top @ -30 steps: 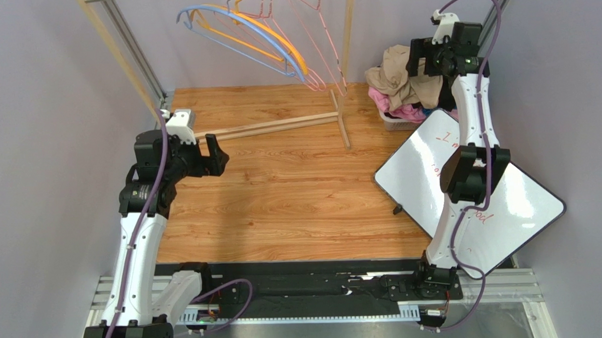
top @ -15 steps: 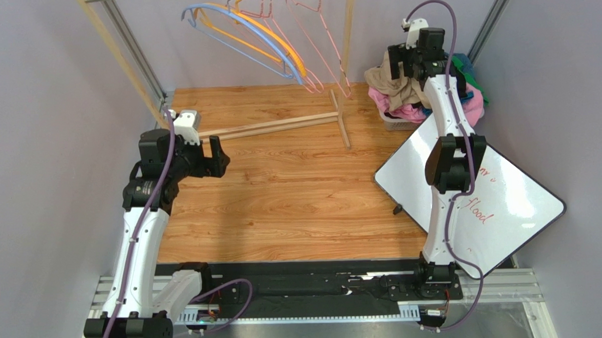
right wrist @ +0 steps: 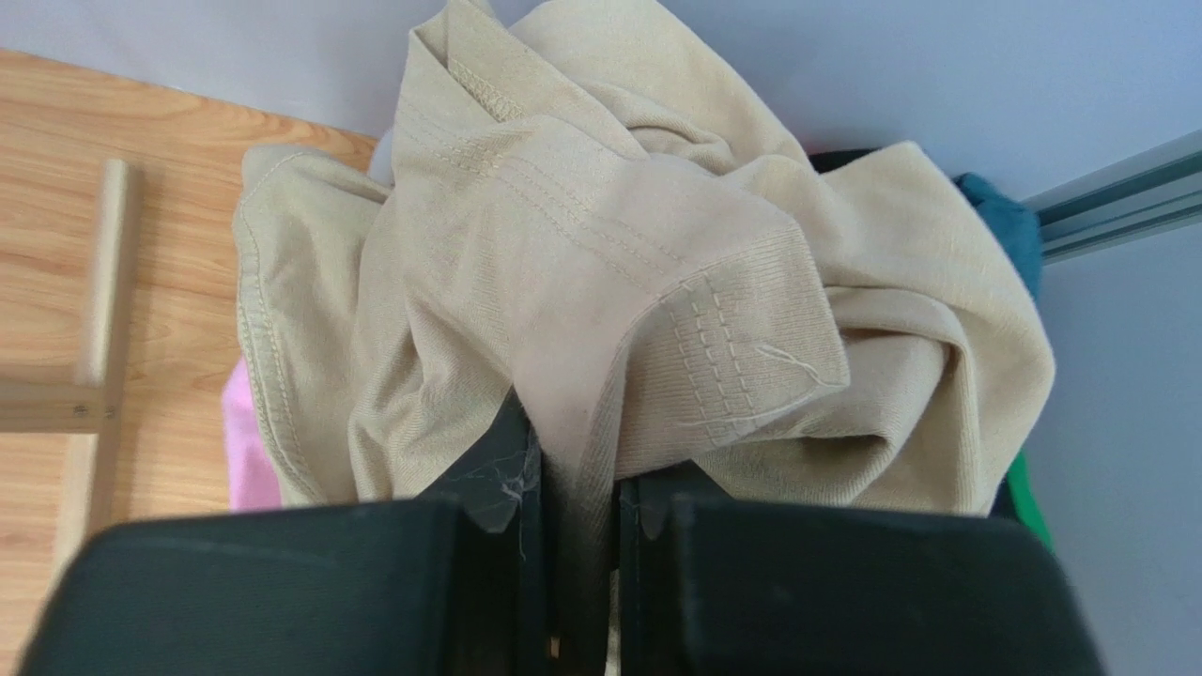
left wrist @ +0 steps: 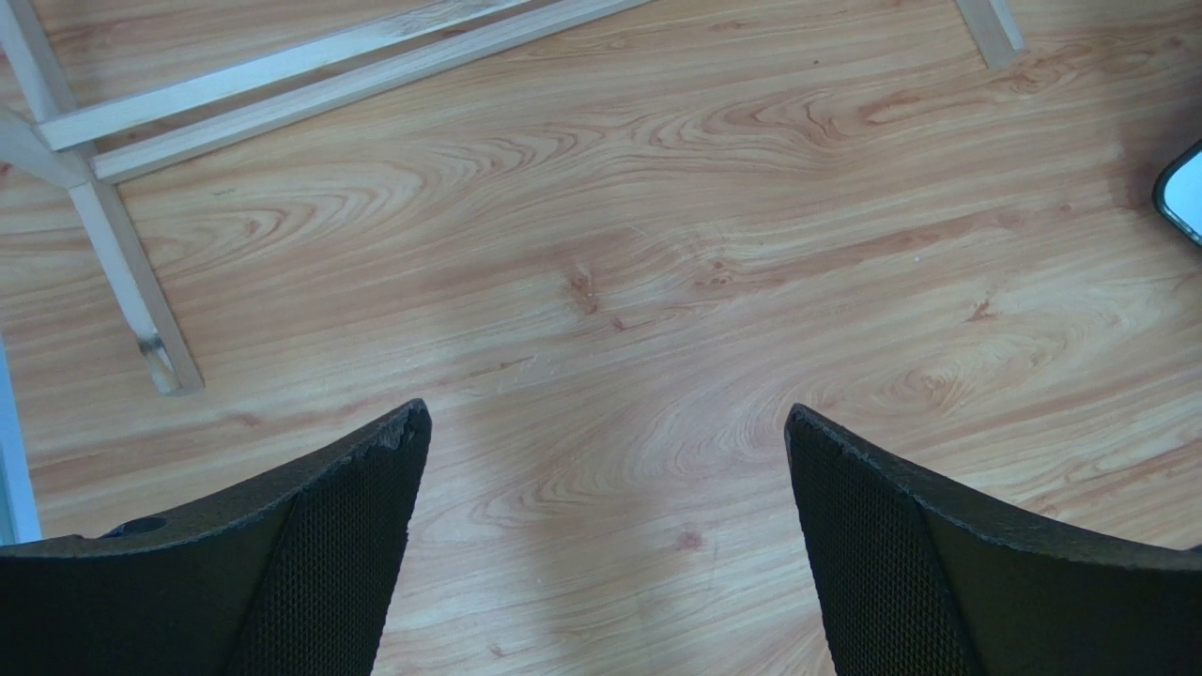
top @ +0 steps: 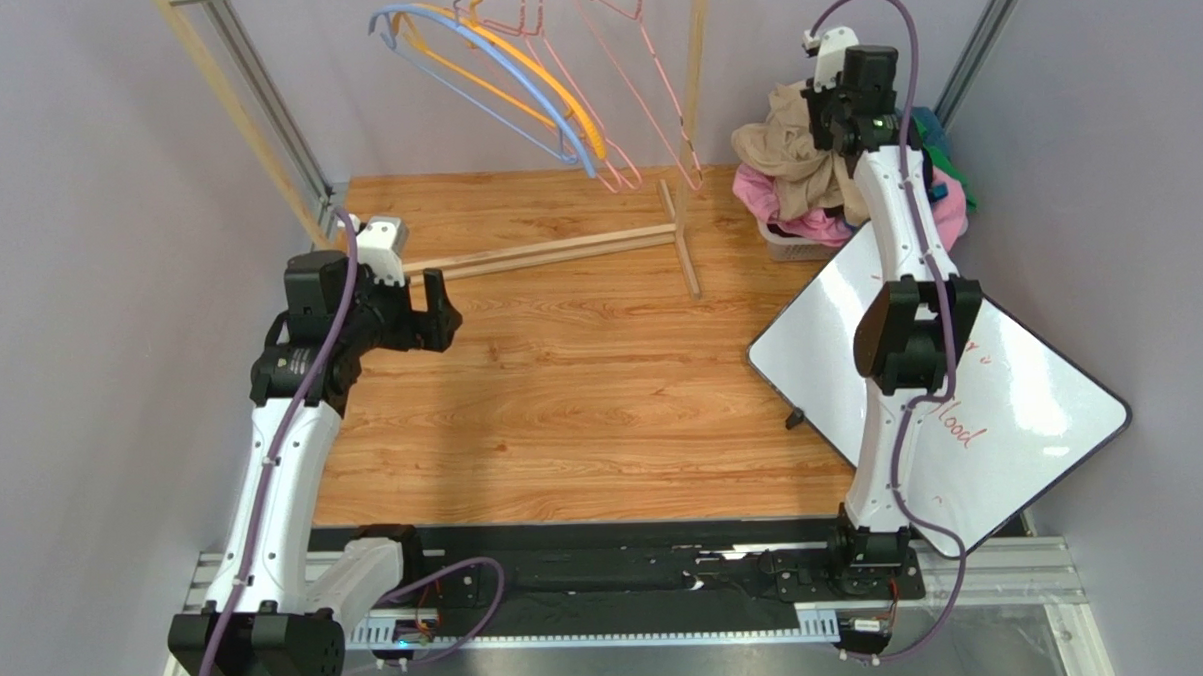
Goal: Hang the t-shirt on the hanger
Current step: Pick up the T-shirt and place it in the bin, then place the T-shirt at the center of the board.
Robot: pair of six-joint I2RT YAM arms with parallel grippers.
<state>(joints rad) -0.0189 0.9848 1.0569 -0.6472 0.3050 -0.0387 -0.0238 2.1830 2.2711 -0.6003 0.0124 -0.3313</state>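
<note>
Left gripper (left wrist: 607,423) is wide open over the wood table (left wrist: 677,240). Far right corner: right gripper (right wrist: 572,472) is clamped on a fold of the tan t-shirt (right wrist: 607,268), which sits on top of a clothes pile (top: 768,200). Pink wire hanger (top: 637,97) hangs at the back, well apart from the shirt.

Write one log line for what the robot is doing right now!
stage: grasp | right claw: shut on t-shirt | left claw: open above table | hanger: hanging, bare
</note>
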